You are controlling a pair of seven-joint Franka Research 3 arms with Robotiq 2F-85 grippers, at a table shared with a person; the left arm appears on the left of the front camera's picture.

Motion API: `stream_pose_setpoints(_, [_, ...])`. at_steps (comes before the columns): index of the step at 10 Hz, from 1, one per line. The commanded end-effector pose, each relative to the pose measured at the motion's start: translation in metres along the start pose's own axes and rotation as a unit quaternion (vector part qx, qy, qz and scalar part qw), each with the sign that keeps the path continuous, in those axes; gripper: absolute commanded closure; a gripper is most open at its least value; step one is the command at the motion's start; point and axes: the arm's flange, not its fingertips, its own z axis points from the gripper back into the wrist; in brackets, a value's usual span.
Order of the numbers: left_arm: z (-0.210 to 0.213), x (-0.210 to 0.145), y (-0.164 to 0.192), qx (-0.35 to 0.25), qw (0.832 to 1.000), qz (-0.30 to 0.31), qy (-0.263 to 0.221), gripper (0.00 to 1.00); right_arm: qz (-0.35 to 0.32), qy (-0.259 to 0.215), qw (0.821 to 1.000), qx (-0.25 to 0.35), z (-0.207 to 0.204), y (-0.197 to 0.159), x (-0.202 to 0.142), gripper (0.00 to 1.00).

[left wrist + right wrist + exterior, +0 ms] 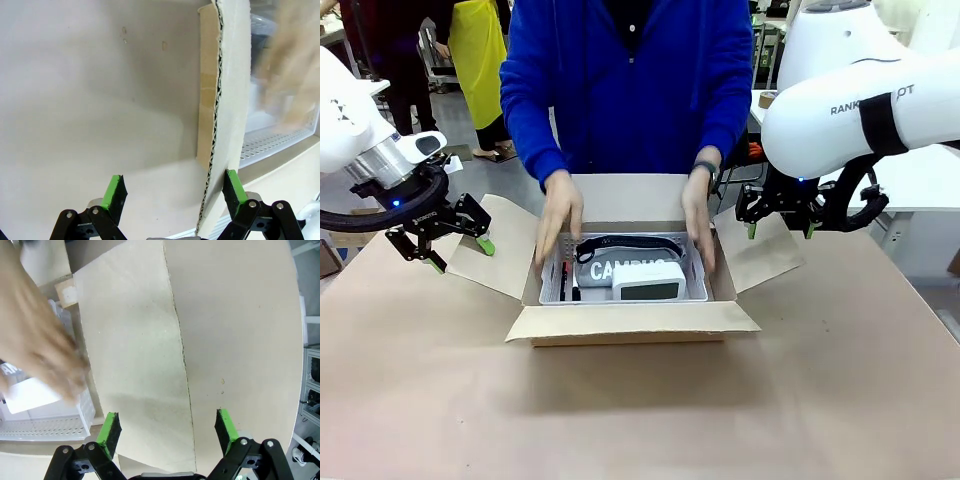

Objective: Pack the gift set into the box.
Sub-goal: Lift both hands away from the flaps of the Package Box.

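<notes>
The box (630, 322) stands mid-table with its four flaps spread. Inside lies the gift set (625, 270): a pale tray holding the lettered grey pouch, a white gadget (648, 282) and pens. A person's hands (558, 222) move over the tray at both ends. My left gripper (462, 255) is open at the left flap (500, 250). In the left wrist view the flap's edge (216, 125) runs between the fingers, close to one pad (234, 186). My right gripper (781, 230) is open over the right flap (760, 255). That flap's edge (180, 350) lies between its fingers (109, 432).
Brown paper (640, 420) covers the table. The person in a blue top (630, 80) stands at the far side. The tray's perforated wall (280, 140) and a blurred hand (40, 340) show in the wrist views. A tape roll (767, 99) sits on a table behind.
</notes>
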Motion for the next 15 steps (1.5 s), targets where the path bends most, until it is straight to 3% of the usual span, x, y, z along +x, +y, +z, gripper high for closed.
stream_pose_setpoints(1, [0.001,0.000,0.000,0.007,1.000,0.004,-0.001,0.00,-0.002,-0.005,1.000,-0.011,0.001,0.001,0.003,0.00])
stream_pose_setpoints(3, [0.000,0.000,0.000,0.000,1.000,0.000,0.000,0.00,0.000,0.000,1.000,0.000,0.000,0.000,0.000,0.00])
stream_pose_setpoints(5, [0.095,-0.007,0.029,-0.133,0.989,0.057,-0.013,0.00,-0.053,-0.003,0.992,0.115,0.056,-0.064,-0.002,0.00])
stream_pose_setpoints(7, [0.141,-0.017,0.072,-0.289,0.954,0.078,0.032,0.00,-0.055,0.015,0.967,0.249,0.085,-0.128,-0.017,0.00])
stream_pose_setpoints(8, [0.152,-0.018,0.103,-0.358,0.926,0.106,0.047,0.00,-0.060,0.004,0.947,0.317,0.086,-0.161,-0.023,0.00])
stream_pose_setpoints(9, [0.156,-0.017,0.142,-0.441,0.883,0.145,0.063,0.00,-0.084,-0.015,0.917,0.389,0.076,-0.201,-0.031,0.00])
stream_pose_setpoints(10, [0.149,-0.016,0.192,-0.545,0.817,0.175,0.070,0.00,-0.149,-0.042,0.868,0.471,0.056,-0.244,-0.041,0.00])
stream_pose_setpoints(11, [0.139,-0.014,0.225,-0.593,0.772,0.221,0.055,0.00,-0.229,-0.046,0.831,0.505,0.037,-0.271,-0.049,0.00])
stream_pose_setpoints(12, [0.129,-0.010,0.244,-0.594,0.755,0.273,0.054,0.00,-0.286,-0.046,0.800,0.525,0.022,-0.287,-0.052,0.00])
stream_pose_setpoints(13, [0.120,-0.003,0.241,-0.572,0.753,0.316,0.070,0.00,-0.183,-0.037,0.872,0.452,0.067,-0.257,-0.044,0.00])
stream_pose_setpoints(14, [0.129,-0.038,0.244,-0.550,0.804,0.219,0.057,0.00,-0.183,-0.037,0.872,0.452,0.067,-0.257,-0.044,0.00])
stream_pose_setpoints(15, [0.129,-0.038,0.244,-0.550,0.804,0.219,0.057,0.00,-0.183,-0.037,0.872,0.452,0.067,-0.257,-0.044,0.00])
